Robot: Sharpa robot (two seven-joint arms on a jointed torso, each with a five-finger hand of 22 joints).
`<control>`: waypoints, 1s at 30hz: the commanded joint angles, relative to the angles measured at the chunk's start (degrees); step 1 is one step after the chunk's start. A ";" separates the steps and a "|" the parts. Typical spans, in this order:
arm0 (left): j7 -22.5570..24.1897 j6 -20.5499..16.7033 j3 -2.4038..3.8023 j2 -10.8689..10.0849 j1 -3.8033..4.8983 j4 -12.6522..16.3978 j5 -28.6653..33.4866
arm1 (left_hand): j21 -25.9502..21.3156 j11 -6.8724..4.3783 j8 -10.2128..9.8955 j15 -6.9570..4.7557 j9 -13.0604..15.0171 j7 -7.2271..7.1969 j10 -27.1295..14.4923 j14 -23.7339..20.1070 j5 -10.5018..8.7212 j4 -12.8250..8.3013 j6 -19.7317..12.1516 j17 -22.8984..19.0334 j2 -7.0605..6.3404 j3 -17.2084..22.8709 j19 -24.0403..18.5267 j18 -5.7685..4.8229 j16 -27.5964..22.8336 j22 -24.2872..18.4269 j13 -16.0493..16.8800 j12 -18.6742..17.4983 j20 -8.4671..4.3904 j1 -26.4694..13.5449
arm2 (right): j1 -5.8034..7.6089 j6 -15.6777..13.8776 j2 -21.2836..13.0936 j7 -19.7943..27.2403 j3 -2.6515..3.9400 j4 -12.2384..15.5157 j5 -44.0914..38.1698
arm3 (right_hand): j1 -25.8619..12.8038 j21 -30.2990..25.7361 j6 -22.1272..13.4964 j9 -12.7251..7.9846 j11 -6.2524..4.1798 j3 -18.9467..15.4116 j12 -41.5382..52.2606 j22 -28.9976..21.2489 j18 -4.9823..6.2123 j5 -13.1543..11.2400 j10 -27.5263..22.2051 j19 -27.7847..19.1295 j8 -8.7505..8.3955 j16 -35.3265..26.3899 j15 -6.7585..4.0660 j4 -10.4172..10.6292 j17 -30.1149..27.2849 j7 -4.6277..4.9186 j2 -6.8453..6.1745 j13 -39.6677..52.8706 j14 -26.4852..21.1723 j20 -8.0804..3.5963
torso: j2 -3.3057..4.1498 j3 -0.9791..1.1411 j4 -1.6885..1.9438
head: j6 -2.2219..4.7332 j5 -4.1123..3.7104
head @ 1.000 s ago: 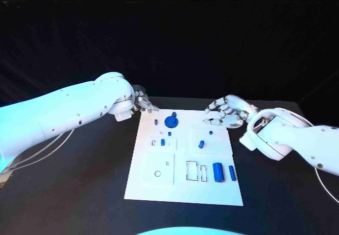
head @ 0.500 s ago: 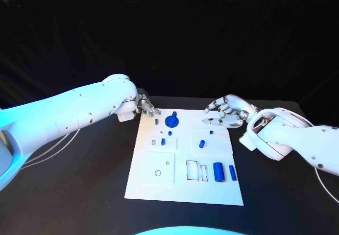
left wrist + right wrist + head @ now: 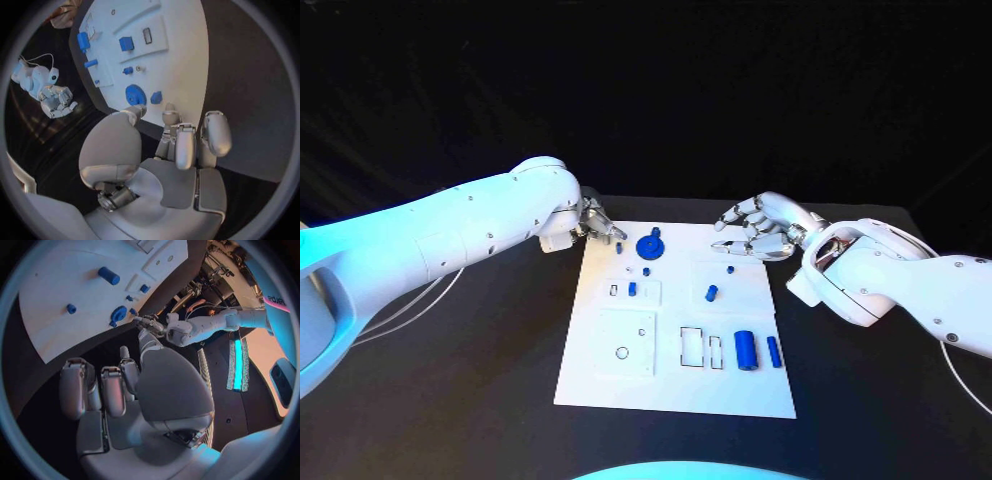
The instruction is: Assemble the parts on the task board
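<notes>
The white task board lies in the middle of the black table. On it are a round blue gear, several small blue pieces such as one by the top-left corner, and a blue cylinder. My left hand hovers at the board's far left corner, fingers apart and holding nothing; its fingertips are close to the gear and a small blue piece. My right hand hangs over the far right corner, fingers loosely curved and empty, with the board beyond it.
Raised white blocks with slots and outlined recesses cover the board's near half. A second, thinner blue pin lies beside the cylinder. Black tabletop surrounds the board on both sides.
My left arm has swung inward and its hand has moved slightly nearer the board's far left corner. The right hand and the parts have stayed put.
</notes>
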 commanded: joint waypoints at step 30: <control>2.43 1.41 -0.25 1.29 -0.64 -1.35 1.56 | 0.77 -0.98 2.36 -0.48 0.31 -1.09 1.34 4.38 -0.09 -0.50 2.06 9.56 2.21 1.25 0.77 -0.02 0.65 0.91 0.51 1.25 -0.62 6.63 | -0.02 0.95 0.12 0.43 0.03 0.17 -0.30 | -0.37 -0.26 -0.31 -0.08 0.06 0.28 -0.29 7.45 0.83 0.27 -0.41 -0.04 0.43 -0.37 0.37 0.06 5.95 0.06 0.45 2.07 3.69 0.17 | -0.03 0.07 0.04 | -0.39 -0.21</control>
